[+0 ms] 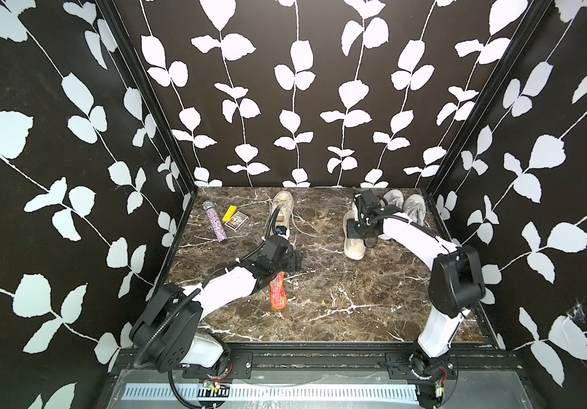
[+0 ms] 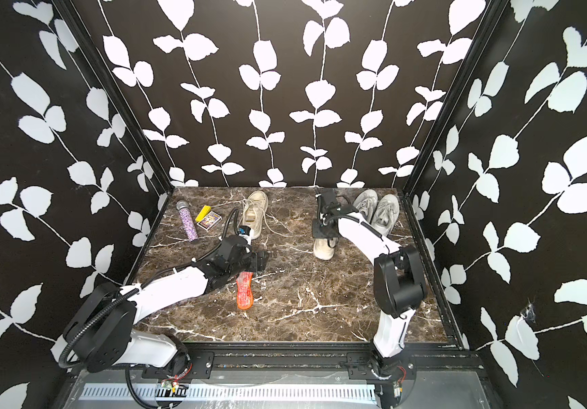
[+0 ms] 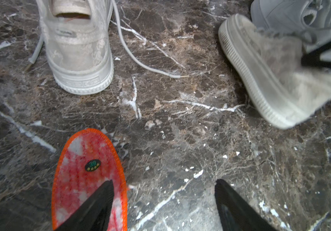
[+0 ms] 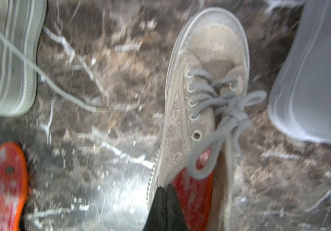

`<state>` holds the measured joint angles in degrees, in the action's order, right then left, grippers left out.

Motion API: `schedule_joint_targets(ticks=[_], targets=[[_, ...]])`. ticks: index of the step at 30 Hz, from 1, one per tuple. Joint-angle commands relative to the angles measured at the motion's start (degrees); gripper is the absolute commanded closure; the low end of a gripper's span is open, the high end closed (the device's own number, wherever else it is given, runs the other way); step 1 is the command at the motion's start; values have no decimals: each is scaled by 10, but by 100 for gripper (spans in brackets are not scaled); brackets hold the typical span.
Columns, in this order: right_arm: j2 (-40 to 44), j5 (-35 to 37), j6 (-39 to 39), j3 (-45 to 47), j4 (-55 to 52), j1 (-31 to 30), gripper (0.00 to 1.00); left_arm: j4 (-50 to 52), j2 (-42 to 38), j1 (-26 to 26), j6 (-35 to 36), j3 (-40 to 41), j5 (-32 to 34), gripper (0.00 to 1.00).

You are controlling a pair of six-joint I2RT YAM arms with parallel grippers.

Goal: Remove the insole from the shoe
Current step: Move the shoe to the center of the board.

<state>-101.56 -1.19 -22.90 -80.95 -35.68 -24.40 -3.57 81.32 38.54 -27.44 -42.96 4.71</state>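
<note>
A beige lace shoe (image 1: 354,248) (image 2: 323,249) (image 3: 270,80) lies at the right middle of the marble table and looks tipped. A red insole (image 4: 194,190) shows inside its opening. My right gripper (image 4: 165,189) (image 1: 364,239) is shut at the shoe's collar edge, one finger outside the wall and one over the insole. A second orange-red insole (image 1: 278,292) (image 3: 88,176) (image 4: 8,184) lies loose on the table. My left gripper (image 3: 163,181) (image 1: 297,260) hangs open above its end with nothing between the fingers.
Another beige shoe (image 1: 282,209) (image 3: 78,50) with loose laces stands at the back middle. A grey sneaker pair (image 1: 403,207) sits at the back right, just behind my right arm. A glittery microphone (image 1: 215,221), a yellow box (image 1: 230,211) and a card box (image 1: 237,220) lie back left.
</note>
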Motion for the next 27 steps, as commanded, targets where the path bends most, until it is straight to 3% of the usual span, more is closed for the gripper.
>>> schedule_joint_targets(ticks=[1,10,18,24,27], targets=[[40,-3,-11,42,30,-27,100,18,9,2,-14,-21,-11,19],[120,8,-49,169,53,-137,100,28,23,3,-30,-32,-18,19],[139,11,-86,192,71,-212,100,25,30,2,-32,-29,-31,21],[139,-5,-99,189,86,-221,100,21,40,3,-31,-35,-57,21],[157,-1,-93,186,81,-221,87,17,40,5,-28,-35,-66,21]])
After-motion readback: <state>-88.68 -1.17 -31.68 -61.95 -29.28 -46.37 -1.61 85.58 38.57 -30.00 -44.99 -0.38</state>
